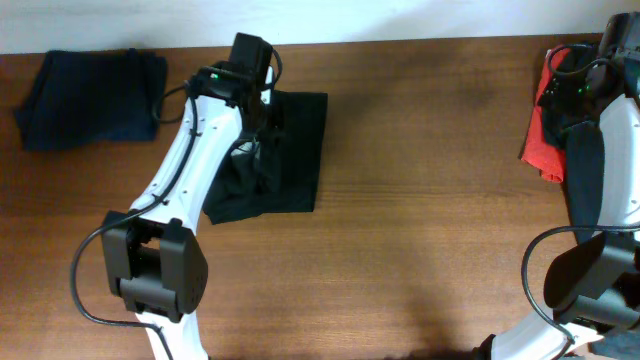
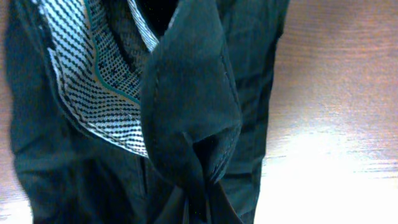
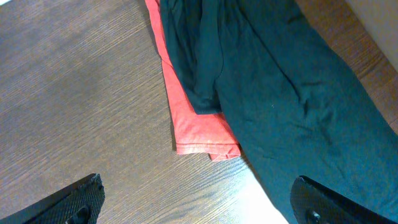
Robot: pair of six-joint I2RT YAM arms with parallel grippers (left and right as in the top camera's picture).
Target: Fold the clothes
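Observation:
A black shorts-like garment (image 1: 295,150) lies spread on the table left of centre, its near part bunched and lifted. My left gripper (image 1: 258,122) is over it. In the left wrist view a fold of the black garment (image 2: 186,118) with a checked inner lining (image 2: 106,81) runs down into my jaws (image 2: 199,214), which are shut on it. A red garment (image 1: 540,145) lies at the far right edge with a black garment (image 1: 582,165) partly over it. My right gripper (image 3: 199,208) is open and empty well above the wood, next to the red garment (image 3: 193,124) and the black one (image 3: 280,93).
A folded navy blue garment (image 1: 95,98) lies at the back left corner. The brown wooden table (image 1: 430,220) has bare wood in the middle and front. A pale wall runs along the table's far edge.

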